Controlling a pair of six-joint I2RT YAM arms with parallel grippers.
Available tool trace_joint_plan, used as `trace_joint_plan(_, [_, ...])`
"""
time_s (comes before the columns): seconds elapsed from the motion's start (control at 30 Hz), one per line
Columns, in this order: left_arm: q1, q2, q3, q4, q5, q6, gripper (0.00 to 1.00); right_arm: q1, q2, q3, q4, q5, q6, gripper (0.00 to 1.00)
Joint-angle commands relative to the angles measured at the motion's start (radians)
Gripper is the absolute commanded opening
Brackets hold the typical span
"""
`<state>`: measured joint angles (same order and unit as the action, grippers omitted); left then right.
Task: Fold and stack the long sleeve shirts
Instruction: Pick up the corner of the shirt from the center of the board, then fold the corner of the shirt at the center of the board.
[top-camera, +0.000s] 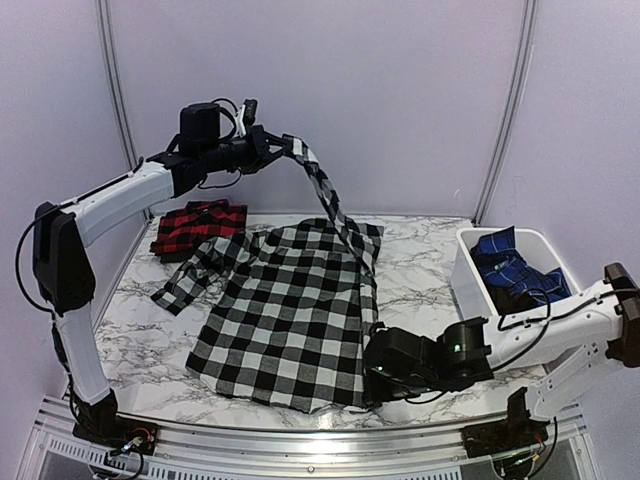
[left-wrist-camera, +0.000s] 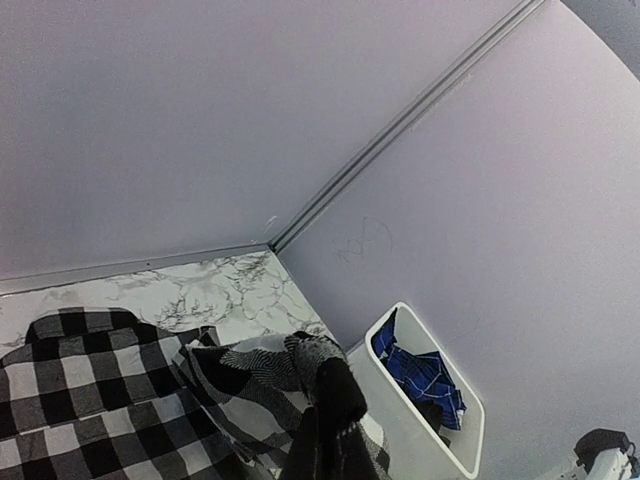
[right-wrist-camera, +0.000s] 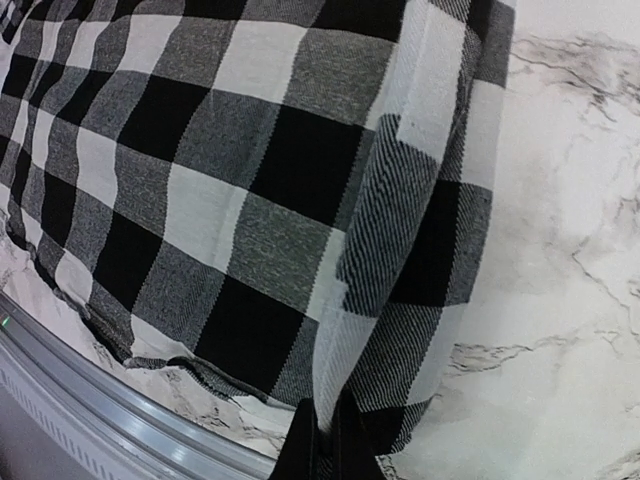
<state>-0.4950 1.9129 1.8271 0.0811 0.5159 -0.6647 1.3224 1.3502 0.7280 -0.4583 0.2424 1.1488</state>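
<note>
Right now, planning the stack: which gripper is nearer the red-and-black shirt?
Left. The left gripper hangs raised beside the red-and-black shirt; the right gripper pinches the black-and-white shirt at its near corner, farther off.

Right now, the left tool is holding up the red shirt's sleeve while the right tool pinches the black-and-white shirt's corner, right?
No. The top external view shows the left tool holding up the sleeve of the black-and-white shirt; the red shirt lies folded at the far left of the table. The right tool does pinch the black-and-white shirt's corner.
</note>
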Motion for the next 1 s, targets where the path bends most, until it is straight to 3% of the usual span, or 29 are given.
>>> trace_joint_plan(0.0, [0.057,-0.072,-0.06,0.01,0.018,0.022,0.0,0.011,0.091,0.124,0.032,0.012,-0.072,0.0])
trace_joint_plan(0.47, [0.18,-0.105,-0.156,-0.007,0.059,0.043,0.0,-0.046,0.377,0.321,0.219,-0.151,-0.234,0.0])
trace_joint_plan(0.97, [0.21,-0.168,-0.159,-0.024,0.075,0.065,0.0,-0.014,0.352,0.323,0.211,-0.18,-0.242,0.0])
